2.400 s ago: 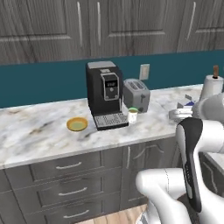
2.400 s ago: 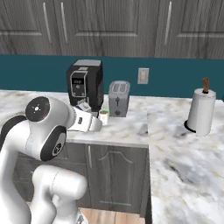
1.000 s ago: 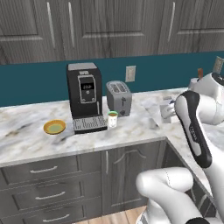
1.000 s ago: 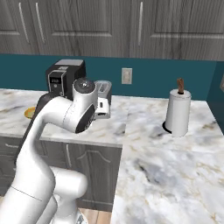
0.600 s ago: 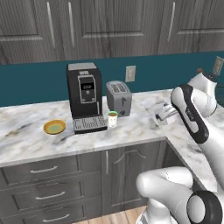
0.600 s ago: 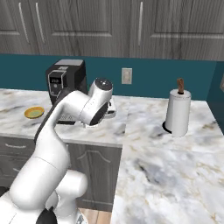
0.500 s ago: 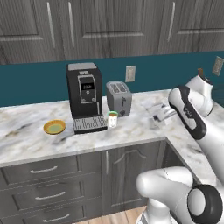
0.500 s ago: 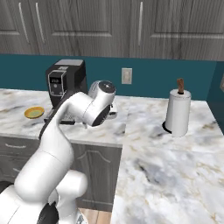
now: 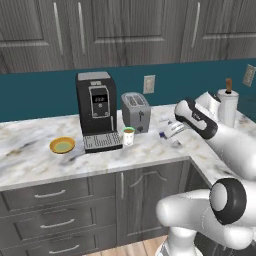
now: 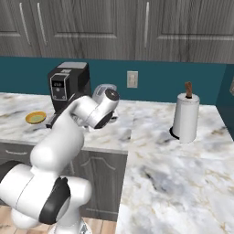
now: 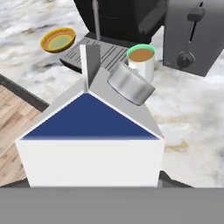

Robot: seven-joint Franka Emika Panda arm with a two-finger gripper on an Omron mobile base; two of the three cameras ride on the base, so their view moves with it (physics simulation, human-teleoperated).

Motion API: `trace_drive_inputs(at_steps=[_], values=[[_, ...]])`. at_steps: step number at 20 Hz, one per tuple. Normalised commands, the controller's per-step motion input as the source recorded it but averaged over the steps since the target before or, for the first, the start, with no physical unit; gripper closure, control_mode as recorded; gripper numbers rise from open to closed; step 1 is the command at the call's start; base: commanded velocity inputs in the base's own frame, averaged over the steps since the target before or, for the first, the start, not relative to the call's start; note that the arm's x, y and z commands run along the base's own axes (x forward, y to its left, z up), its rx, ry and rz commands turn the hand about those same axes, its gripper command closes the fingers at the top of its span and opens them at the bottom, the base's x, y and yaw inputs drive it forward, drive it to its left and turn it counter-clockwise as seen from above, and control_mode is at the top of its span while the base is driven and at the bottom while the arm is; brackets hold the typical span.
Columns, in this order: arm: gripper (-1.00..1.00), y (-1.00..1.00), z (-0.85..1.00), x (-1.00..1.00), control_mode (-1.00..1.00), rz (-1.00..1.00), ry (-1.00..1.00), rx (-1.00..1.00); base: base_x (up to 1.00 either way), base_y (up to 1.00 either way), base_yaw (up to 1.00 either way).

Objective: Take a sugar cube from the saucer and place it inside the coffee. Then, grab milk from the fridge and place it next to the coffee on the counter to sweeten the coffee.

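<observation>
Basically no readable text anywhere: milk (image 11: pixel 89 131) carton shows plain blue gable panel + white front, no brand or lettering legible; coffee machine (image 9: pixel 97 116) has small lit display, too small to read.

Milk sits right up against hand cam, gable top w/ silver cap pointing fwd, carton between the finger positions; fingertips themselves hidden behind it. Jaws stand wide, clamped on the carton sides as far as can be judged. In left base view gripper (image 9: pixel 170 134) hangs over counter (image 9: pixel 30 165) to the right of toaster (image 9: pixel 136 111), small white/blue carton at its tip, above the marble, not resting on it.

Coffee (image 11: pixel 141 61) ahead of carton in hand view, green rim, brown liquid, just beside machine's drip tray and near toaster (image 11: pixel 195 37). Well apart from gripper but in line w/ it. In left base view cup (image 9: pixel 129 135) stands in front of toaster, right of drip tray.

Saucer (image 9: pixel 62 145) left of machine on counter, yellow-orange rim; also visible far left in hand view (image 11: pixel 58 40). No cube on it.

Paper towel roll (image 10: pixel 187 116) upright on counter's right wing, well clear of arm.
</observation>
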Motion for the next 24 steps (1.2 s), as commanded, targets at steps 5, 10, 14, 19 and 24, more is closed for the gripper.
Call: trace_drive_inputs(at_steps=[5,10,14,19,24], values=[[1.00,0.12,-0.42,0.41,-1.00,0.06,0.00,0.07,0.00,0.00,0.00],[1.00,0.00,-0.16,0.33,-1.00,0.07,-0.04,0.13,0.00,0.00,0.00],[1.00,0.00,-0.14,0.27,-1.00,0.06,-0.02,0.17,0.00,0.00,0.00],[1.00,0.04,-0.23,0.14,-1.00,0.04,-0.06,0.17,0.00,0.00,0.00],[1.00,0.05,-0.29,0.13,-1.00,0.01,-0.13,0.11,0.00,0.00,0.00]])
